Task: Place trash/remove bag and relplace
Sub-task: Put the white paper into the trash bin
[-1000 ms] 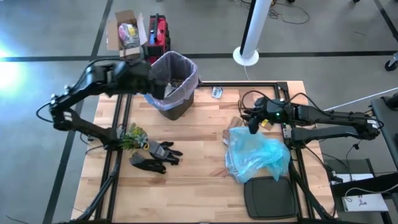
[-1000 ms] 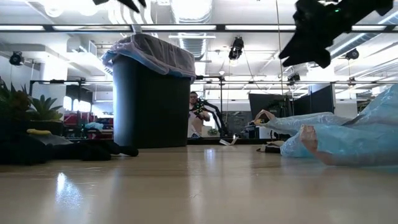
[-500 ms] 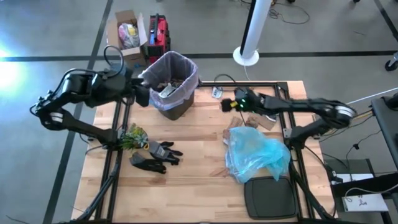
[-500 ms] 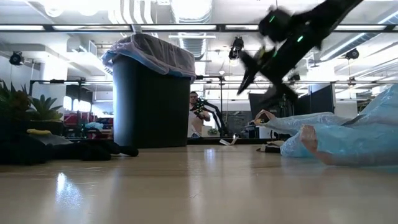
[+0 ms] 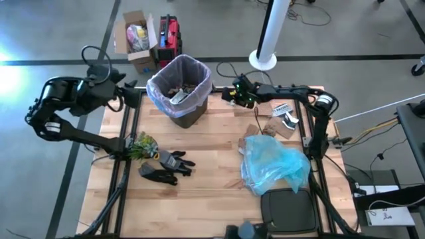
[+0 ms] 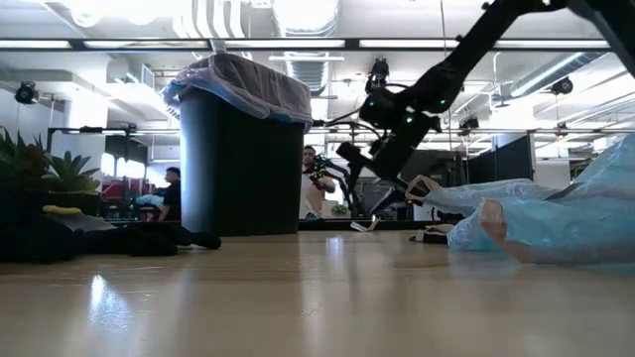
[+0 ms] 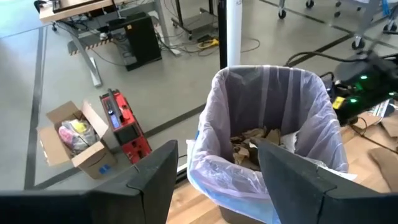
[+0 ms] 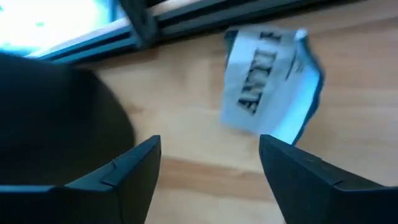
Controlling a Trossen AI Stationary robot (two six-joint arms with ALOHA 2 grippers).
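The right gripper (image 5: 234, 93) hangs low over the far edge of the wooden tabletop (image 5: 212, 179), just beside the dark rectangular trash bin (image 5: 184, 113) on its right-hand side. Its two dark fingers (image 8: 292, 180) stand apart with nothing between them, and in the right wrist view they frame a small white wrapper with dark lettering and a blue edge (image 8: 268, 87) that lies flat on the wood just ahead of them, untouched. In the high view that wrapper (image 5: 230, 98) sits at the far edge of the tabletop, right under the gripper.

The left gripper (image 5: 131, 97) is pulled back past the left edge of the tabletop, level with the bin and a little apart from it. Its fingers (image 7: 298, 174) are spread as well and hold nothing; the left wrist view looks between them straight at the bin.

The thin translucent pink-lavender plastic liner (image 5: 159, 99) is still fitted in the bin, its rim folded over the top. Inside lie crumpled brown paper scraps (image 7: 255, 140) and a white sheet (image 5: 178, 97).

More scraps of brown cardboard and a white printed sheet (image 5: 282, 118) lie near the right edge of the tabletop, just beyond a crumpled light blue translucent plastic bag (image 5: 275, 162). A pair of black gloves (image 5: 166, 166) rests towards the left edge.
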